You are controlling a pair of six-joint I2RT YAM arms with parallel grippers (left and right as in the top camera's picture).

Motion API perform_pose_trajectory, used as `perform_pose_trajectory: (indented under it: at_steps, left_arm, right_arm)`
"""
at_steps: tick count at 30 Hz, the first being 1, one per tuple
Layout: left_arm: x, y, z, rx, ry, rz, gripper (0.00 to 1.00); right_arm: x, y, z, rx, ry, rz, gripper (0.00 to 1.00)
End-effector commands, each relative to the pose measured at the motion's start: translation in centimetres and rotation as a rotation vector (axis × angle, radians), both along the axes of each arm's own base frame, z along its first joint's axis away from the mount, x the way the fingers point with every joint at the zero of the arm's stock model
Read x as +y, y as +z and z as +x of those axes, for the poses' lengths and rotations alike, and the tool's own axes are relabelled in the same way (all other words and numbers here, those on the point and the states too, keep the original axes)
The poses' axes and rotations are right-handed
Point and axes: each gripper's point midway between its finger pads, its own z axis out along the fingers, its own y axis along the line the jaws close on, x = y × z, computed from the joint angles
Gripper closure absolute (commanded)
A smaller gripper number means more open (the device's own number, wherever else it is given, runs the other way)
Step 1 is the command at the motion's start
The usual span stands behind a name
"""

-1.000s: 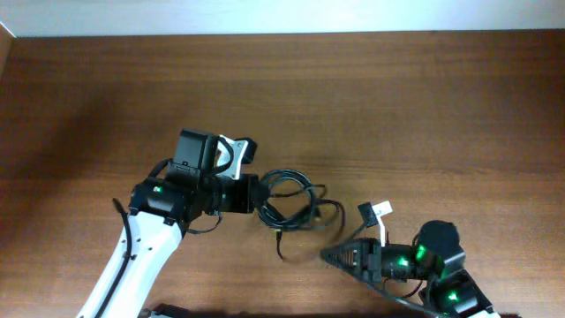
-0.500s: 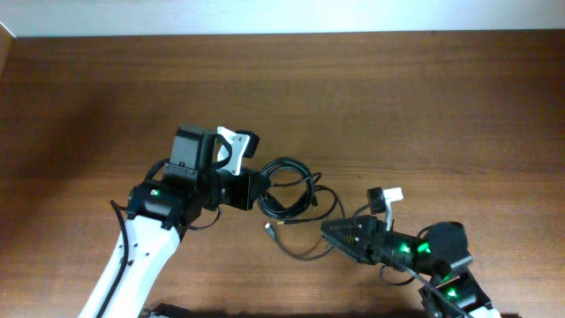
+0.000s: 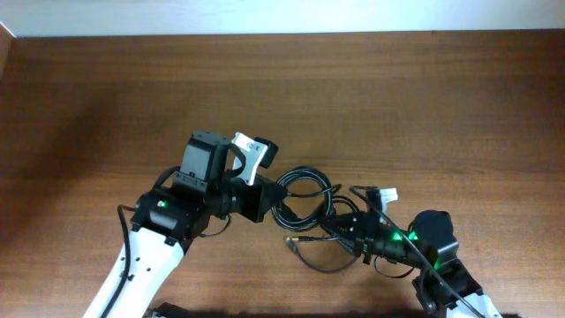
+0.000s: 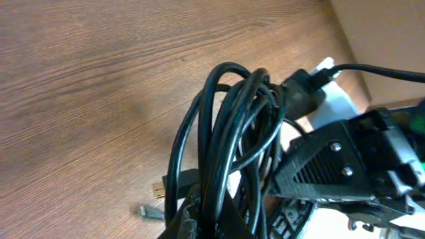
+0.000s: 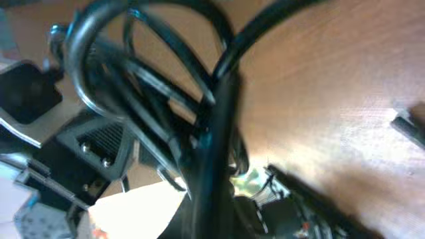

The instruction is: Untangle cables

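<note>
The cables (image 3: pixel 305 191) are thin black cords tangled into one coil, held well above the wooden table. My left gripper (image 3: pixel 267 200) is shut on the coil's left side. In the left wrist view the coil (image 4: pixel 232 126) rises from my left gripper's jaws (image 4: pixel 211 222). My right gripper (image 3: pixel 339 227) is at the coil's lower right. In the blurred right wrist view a cable strand (image 5: pixel 214 146) runs straight into my right gripper's shut jaws (image 5: pixel 219 222). A loose plug end (image 3: pixel 290 240) and a slack loop (image 3: pixel 318 263) lie below the coil. Two plug ends (image 4: pixel 158 190) show in the left wrist view.
The two grippers are close together at the table's middle front; the right gripper's black body (image 4: pixel 332 162) fills the right of the left wrist view. A white tag (image 3: pixel 387 193) sticks out near the right gripper. The table's back edge (image 3: pixel 282 34) meets a pale wall.
My left gripper has carried the coil to the right. My right gripper has swung away from the front edge until it meets the coil. The slack loop has trailed along.
</note>
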Motion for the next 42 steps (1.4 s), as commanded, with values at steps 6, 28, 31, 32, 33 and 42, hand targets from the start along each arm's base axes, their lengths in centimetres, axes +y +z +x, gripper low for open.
perform_pose_trajectory:
  at_steps: [6,28,31,32,33,42]
  left_arm:
    - [1.2,3.9,3.3,-0.008,0.209,-0.157,1.00]
    - [1.9,4.0,2.5,-0.331,-0.080,-0.001,1.00]
    - [0.9,4.7,1.3,-0.315,-0.146,-0.080,1.00]
    - [0.8,4.8,1.3,-0.306,-0.142,-0.085,1.00]
    - [0.7,4.8,1.2,-0.281,-0.128,-0.096,1.00]
    - [-3.7,4.8,-2.9,-0.231,-0.285,-0.137,1.00]
  right_arm:
    - [-0.9,-6.4,-3.5,-0.132,0.188,-0.281,0.96]
    - [0.6,7.3,1.0,-0.475,0.019,0.061,0.34]
    - [0.4,5.7,2.9,-0.232,-0.072,0.099,0.40]
    - [0.5,5.4,3.2,-0.209,-0.073,0.100,0.44]
    - [0.6,5.1,3.4,-0.202,-0.073,0.101,0.46]
    - [0.1,1.8,6.2,-0.089,-0.194,0.048,0.53]
